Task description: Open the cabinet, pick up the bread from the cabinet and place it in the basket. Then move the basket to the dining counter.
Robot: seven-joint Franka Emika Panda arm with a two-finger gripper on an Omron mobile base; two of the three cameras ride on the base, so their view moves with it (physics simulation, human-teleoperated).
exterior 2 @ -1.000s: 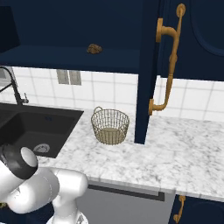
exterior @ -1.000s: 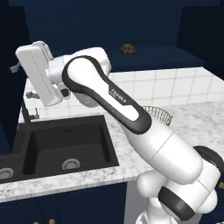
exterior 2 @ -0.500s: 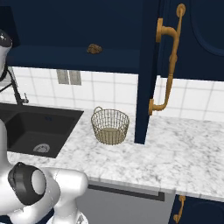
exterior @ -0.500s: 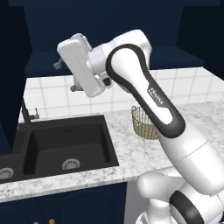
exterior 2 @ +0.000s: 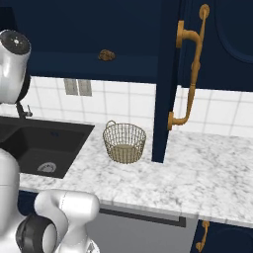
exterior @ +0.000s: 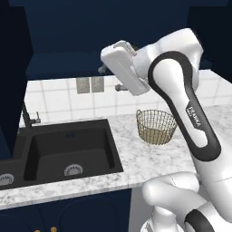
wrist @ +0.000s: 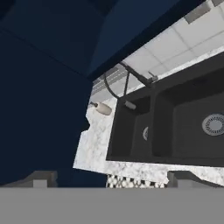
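Marble counter with its black sink lies below your raised arm.
Your gripper hangs high over the sink, fingers spread and empty; the basket sits near the counter's back edge, the bread in the opened cabinet above.

Open cabinet door beside basket; bare marble counter around it.

The basket is set on the marble counter beside the sink. Bread is seen on the cabinet shelf.
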